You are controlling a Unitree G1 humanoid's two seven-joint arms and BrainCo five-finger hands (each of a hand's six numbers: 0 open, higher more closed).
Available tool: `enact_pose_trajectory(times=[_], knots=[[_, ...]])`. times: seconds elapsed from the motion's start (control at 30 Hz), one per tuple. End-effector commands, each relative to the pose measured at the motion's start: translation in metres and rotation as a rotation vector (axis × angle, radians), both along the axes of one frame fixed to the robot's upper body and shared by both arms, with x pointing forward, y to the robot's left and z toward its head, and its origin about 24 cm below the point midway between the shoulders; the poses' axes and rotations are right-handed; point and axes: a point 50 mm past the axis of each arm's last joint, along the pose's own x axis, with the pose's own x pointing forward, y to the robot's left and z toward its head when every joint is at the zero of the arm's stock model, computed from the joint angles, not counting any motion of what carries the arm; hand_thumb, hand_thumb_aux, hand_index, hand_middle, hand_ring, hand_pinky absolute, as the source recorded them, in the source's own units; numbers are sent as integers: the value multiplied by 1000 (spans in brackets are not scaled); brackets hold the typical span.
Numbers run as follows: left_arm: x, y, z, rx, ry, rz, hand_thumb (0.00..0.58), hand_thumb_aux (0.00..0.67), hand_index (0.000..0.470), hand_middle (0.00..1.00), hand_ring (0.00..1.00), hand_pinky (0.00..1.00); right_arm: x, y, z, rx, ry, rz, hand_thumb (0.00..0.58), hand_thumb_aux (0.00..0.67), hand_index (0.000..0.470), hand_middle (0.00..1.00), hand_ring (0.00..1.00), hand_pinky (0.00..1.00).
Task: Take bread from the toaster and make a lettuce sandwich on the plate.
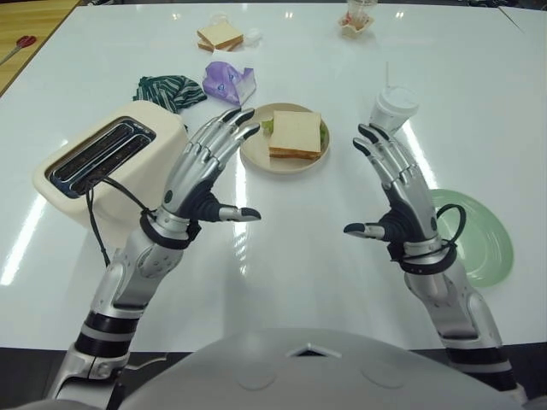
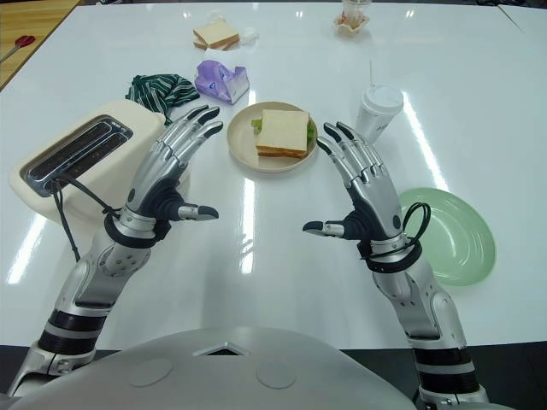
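My left hand [image 1: 201, 175] and right hand [image 1: 395, 186] are spread wide, holding nothing. The sandwich [image 1: 296, 134] sits on its plate [image 1: 255, 150] just past the left hand. The toaster [image 1: 107, 166] crowds that hand's left side. A cup [image 1: 393, 107] and green plate [image 1: 483, 248] crowd the right hand. Bare table [image 1: 299, 256] lies between the hands.

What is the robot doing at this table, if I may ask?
Nothing is being handled right now. The left hand and right hand are both open and empty, raised over the table. Just beyond them a sandwich, with lettuce showing at its edge, lies on the plate. The toaster beside the left hand looks empty, so the sandwich appears made.
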Motion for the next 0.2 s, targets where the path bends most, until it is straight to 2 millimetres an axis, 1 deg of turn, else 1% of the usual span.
enact_pose_trajectory(times=[0.03,0.2], knots=[[-5,-7,-6,-80,76,-49,0,0,0,0,0,0,1,0,-1,24,16,25,0,0,0,0,0,0],[-8,-9,-5,-137,112,-81,0,0,0,0,0,0,1,2,-1,33,18,51,0,0,0,0,0,0]])
